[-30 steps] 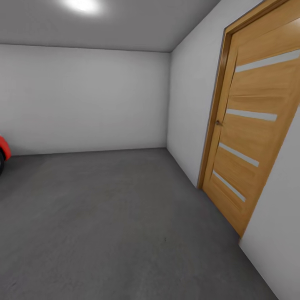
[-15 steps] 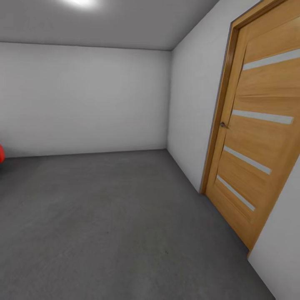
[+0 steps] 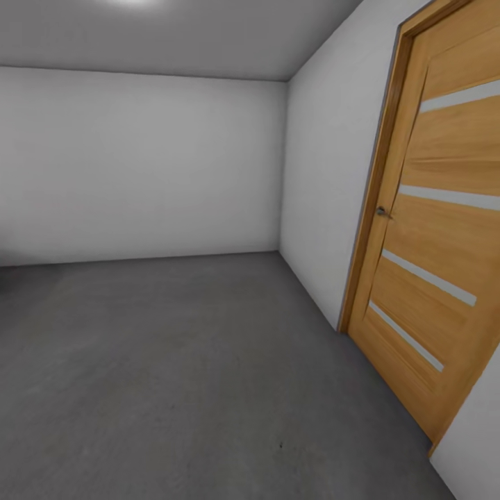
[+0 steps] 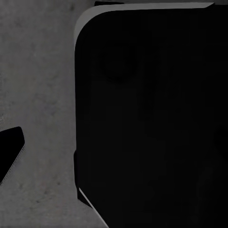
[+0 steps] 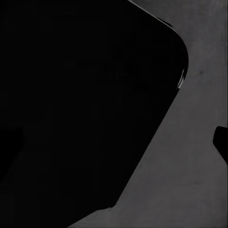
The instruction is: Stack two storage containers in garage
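The garage (image 3: 139, 167) stands bare: pale grey walls, and the floor (image 3: 180, 375) is dark rough concrete. A wooden door (image 3: 430, 243) with pale strips is set in the side wall. Each wrist view shows a large black body (image 4: 152, 118) over concrete; I cannot tell whether either tool is open or closed.

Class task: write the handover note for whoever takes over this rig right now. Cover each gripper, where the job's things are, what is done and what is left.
Grippers: in both wrist views a large dark shape blocks most of the picture, so open or shut cannot be told.
Location: the garage, with dark grey concrete floor, pale grey walls, and a wooden door on the right.
Containers: none in sight here.
Done: nothing confirmed, no stack on this floor.
Left: find both containers, set one down, stack the other on it.
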